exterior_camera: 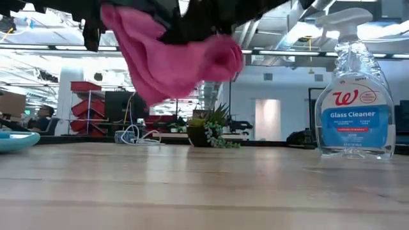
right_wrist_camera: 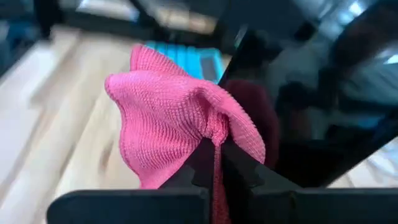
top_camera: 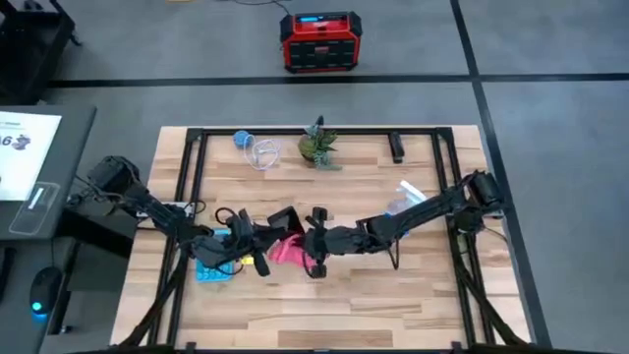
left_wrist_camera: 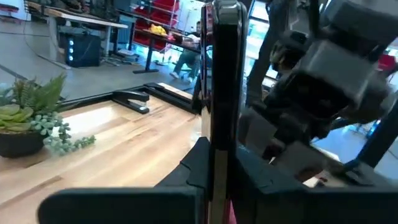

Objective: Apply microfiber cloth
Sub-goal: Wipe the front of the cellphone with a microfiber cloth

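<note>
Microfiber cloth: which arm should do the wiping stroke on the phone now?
Right. The right gripper already pinches the microfiber cloth beside the phone, which the left gripper holds upright.

Both dark arms reach in from opposite side edges of the worktop and meet near its middle, held above the surface. The left end effector is clamped on the edge of a black, glossy slab-shaped phone, holding it upright. The right end effector faces it, its fingers pinched shut on a soft bright pink microfiber cloth.
</note>
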